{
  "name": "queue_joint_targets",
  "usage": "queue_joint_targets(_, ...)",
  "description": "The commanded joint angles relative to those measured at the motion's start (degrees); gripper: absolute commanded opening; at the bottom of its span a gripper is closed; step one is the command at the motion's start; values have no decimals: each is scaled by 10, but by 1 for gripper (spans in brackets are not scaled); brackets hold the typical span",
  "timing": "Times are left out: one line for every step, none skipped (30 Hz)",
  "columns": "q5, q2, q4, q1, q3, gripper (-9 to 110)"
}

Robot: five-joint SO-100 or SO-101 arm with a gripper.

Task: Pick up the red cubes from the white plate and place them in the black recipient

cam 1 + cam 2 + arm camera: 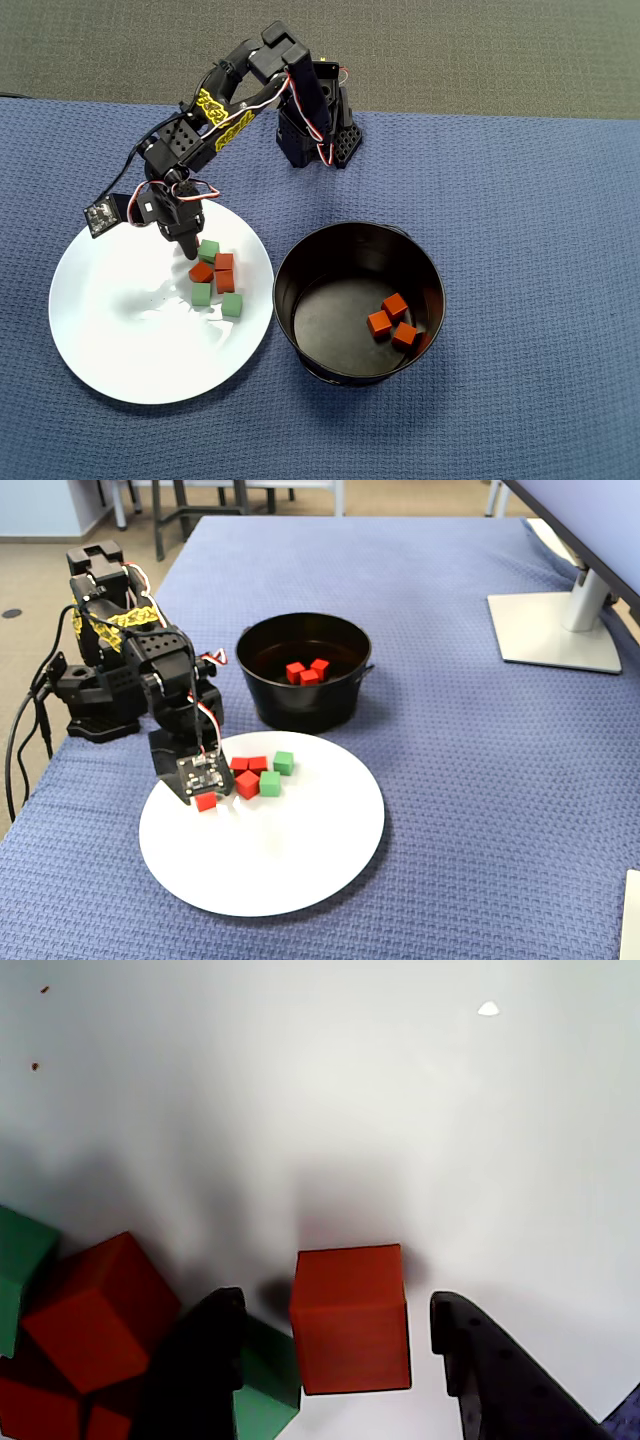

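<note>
While the arm bends down over the white plate, its gripper stands with its two black fingers spread apart and a red cube sitting between them. In the wrist view there is a narrow gap on each side of that cube, so the fingers are not pressing it; the cube rests on the plate.

In the overhead view the gripper tip comes down at about one o'clock on the plate, right beside a small cluster of cubes. That cluster lies toward two o'clock on the plate and holds red cubes and three green cubes. The red and green pieces are packed close, some touching each other.

In the fixed view the cube under the gripper shows just below the wrist board, at about ten o'clock on the plate as that camera sees it, with three more red cubes and two green cubes just beside it toward twelve o'clock; the third green one cannot be made out there.

Sitting at three o'clock from the plate in the overhead view, the black bowl is just beside the plate's rim. Three red cubes lie bunched together on its flat bottom, toward four o'clock inside it. Both plate and bowl rest on a blue cloth.
</note>
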Motion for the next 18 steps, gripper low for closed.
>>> queue_joint_targets(-4,41,16,3,-2,11)
queue_joint_targets(-4,42,16,3,-1,11)
queue_joint_targets(-4,42,16,3,-1,10)
queue_joint_targets(-4,43,16,3,-1,9)
queue_joint_targets(-4,43,16,3,0,8)
queue_joint_targets(-2,43,16,3,0,6)
queue_joint_targets(-1,43,16,2,3,6)
queue_joint_targets(-2,44,16,2,5,5)
queue_joint_targets(-4,45,16,2,8,5)
queue_joint_targets(-4,46,16,1,9,5)
queue_joint_targets(-4,46,16,1,9,3)
queue_joint_targets(-4,46,15,1,9,2)
queue_joint_targets(-2,46,13,2,8,0)
queue_joint_targets(-3,46,13,2,8,0)
queue_joint_targets(-1,47,12,3,8,0)
queue_joint_targets(8,50,10,3,7,0)
queue_joint_targets(23,54,9,2,1,0)
queue_joint_targets(39,58,11,1,-10,0)
